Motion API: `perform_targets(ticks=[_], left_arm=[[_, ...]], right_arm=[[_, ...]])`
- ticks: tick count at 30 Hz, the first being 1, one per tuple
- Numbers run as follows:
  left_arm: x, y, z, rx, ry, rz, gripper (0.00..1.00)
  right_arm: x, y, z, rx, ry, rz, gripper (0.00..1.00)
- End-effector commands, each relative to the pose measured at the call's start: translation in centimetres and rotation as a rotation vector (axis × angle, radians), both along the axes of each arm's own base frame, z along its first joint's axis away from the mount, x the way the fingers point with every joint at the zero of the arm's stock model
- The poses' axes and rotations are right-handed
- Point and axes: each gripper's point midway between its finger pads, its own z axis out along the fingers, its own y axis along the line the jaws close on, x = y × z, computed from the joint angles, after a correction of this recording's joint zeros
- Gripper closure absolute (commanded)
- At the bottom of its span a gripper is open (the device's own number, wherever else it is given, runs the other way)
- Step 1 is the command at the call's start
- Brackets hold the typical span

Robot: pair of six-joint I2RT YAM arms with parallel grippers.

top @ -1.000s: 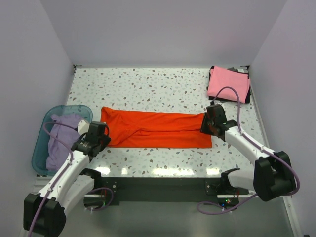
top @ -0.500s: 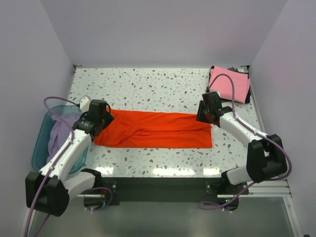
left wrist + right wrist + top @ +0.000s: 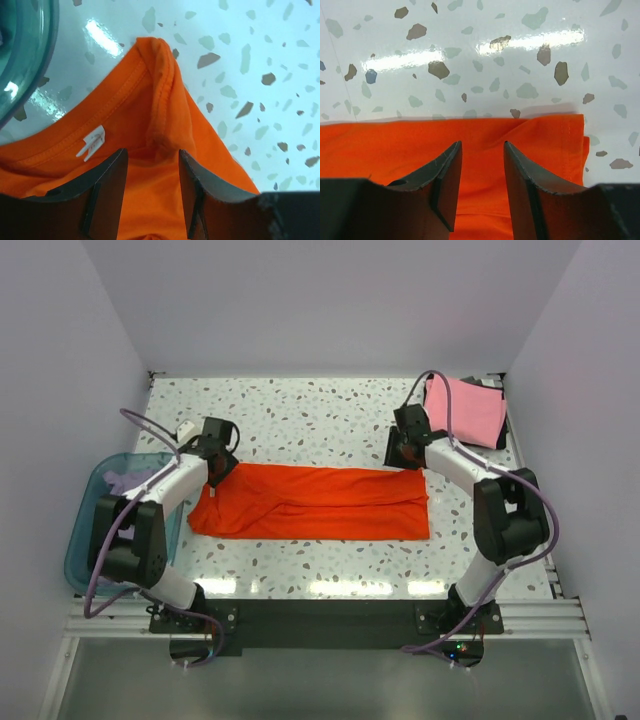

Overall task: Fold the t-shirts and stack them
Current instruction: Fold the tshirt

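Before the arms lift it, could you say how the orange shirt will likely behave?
Probably floppy: the orange shirt lies flat with soft creases, so it should sag between grips. Likely light, being thin cloth. Its bunched collar suggests pushing would wrinkle it, not slide it.

The left arm (image 3: pixel 160 488) and right arm (image 3: pixel 462 465) are white with black joints and looping purple cables (image 3: pixel 148 423). The right end effector (image 3: pixel 481 146) has dark, flat, tapered fingers (image 3: pixel 445 185).

Orange shirt (image 3: pixel 310 502): folded into a long flat band, collar end left. Pink shirt (image 3: pixel 465 410): folded flat, far right corner. Lavender shirt (image 3: pixel 122 483): crumpled, inside basin (image 3: pixel 85 532) at left
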Motion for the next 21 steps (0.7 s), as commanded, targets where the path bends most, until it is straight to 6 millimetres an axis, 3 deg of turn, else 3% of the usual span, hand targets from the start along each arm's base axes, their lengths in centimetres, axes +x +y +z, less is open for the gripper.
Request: perform_targets(ticks=[1, 7, 11, 13, 18, 21], left_arm=[[2.5, 1.1, 0.4, -0.022, -0.067, 0.057, 0.5], [1.9, 2.4, -1.6, -0.022, -0.014, 0.086, 0.69], [0.6, 3.9, -2.0, -0.02, 0.0, 0.146, 0.94], [-0.2, 4.5, -1.9, -0.011, -0.001, 0.166, 1.0], [-1.8, 5.6, -2.8, 0.0, 0.031, 0.206, 1.0], [-1.5, 5.3, -2.8, -0.01, 0.039, 0.168, 1.0]], right_arm=[[2.0, 0.5, 1.2, -0.006, -0.048, 0.013, 0.57], [2.4, 0.6, 0.5, -0.016, -0.033, 0.019, 0.56], [2.4, 0.6, 0.6, -0.017, -0.037, 0.019, 0.56], [2.4, 0.5, 0.6, -0.019, -0.037, 0.02, 0.56], [2.6, 0.7, 0.5, -0.017, -0.032, 0.022, 0.55], [2.9, 0.7, 0.6, -0.02, -0.033, 0.025, 0.53]])
